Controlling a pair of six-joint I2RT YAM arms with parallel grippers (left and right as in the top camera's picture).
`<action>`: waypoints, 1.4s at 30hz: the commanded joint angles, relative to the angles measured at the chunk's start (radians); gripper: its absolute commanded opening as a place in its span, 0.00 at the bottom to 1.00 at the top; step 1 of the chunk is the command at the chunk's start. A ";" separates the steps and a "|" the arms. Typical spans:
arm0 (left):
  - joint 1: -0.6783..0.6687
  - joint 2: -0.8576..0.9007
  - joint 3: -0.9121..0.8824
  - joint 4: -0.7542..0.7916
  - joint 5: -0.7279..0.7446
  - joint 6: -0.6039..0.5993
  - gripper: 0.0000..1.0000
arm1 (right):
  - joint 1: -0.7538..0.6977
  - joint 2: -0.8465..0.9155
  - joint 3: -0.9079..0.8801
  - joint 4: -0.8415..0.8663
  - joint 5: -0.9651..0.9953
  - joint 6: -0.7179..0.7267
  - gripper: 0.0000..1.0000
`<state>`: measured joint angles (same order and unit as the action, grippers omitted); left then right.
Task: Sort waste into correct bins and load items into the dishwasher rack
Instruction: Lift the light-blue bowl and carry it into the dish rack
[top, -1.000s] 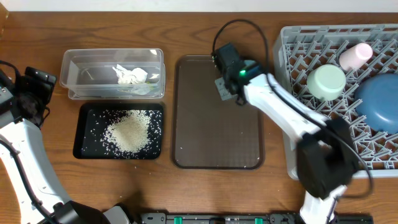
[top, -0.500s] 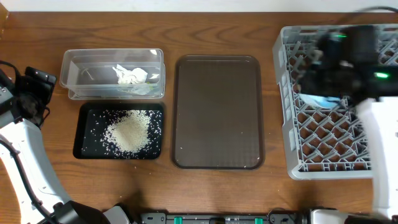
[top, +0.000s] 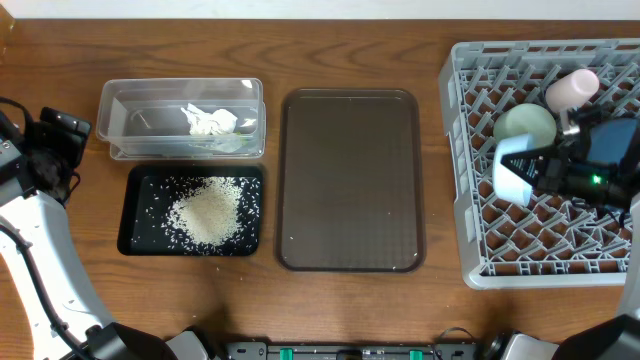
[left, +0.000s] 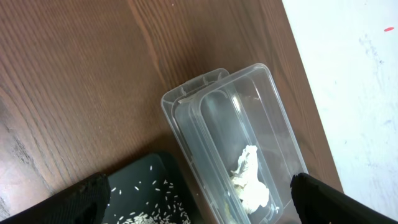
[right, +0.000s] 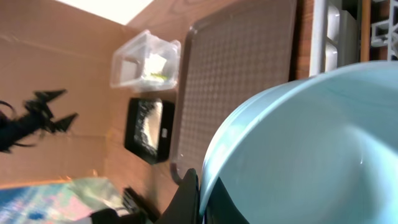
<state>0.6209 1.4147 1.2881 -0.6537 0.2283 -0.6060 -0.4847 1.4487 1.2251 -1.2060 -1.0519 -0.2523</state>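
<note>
Overhead view of a wooden counter; a large grey dishwasher rack filled the right side. The right tool was pressed together on the rim of a small light-blue bowl, holding it tilted over the rack's left middle; whether it touched the pegs could not be told. A mint-green bowl lay in the rack just above it, and a pale-pink cup higher right. A flat brown serving tray sat at centre. At upper left, a clear tub held crumpled white paper; below it, a black tray held rice grains. At the far left edge, the left tool was spread wide, holding nothing.
</note>
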 joint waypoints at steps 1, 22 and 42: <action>0.003 0.003 -0.002 -0.001 -0.013 -0.001 0.95 | -0.050 0.009 -0.051 0.006 -0.105 -0.053 0.01; 0.003 0.003 -0.002 -0.001 -0.013 -0.001 0.95 | -0.140 0.015 -0.204 0.122 0.057 0.027 0.01; 0.003 0.003 -0.002 -0.001 -0.013 -0.001 0.95 | -0.148 0.016 -0.204 0.302 -0.262 0.039 0.01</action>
<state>0.6209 1.4147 1.2881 -0.6537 0.2283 -0.6060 -0.6403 1.4616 1.0252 -0.9180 -1.2575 -0.2222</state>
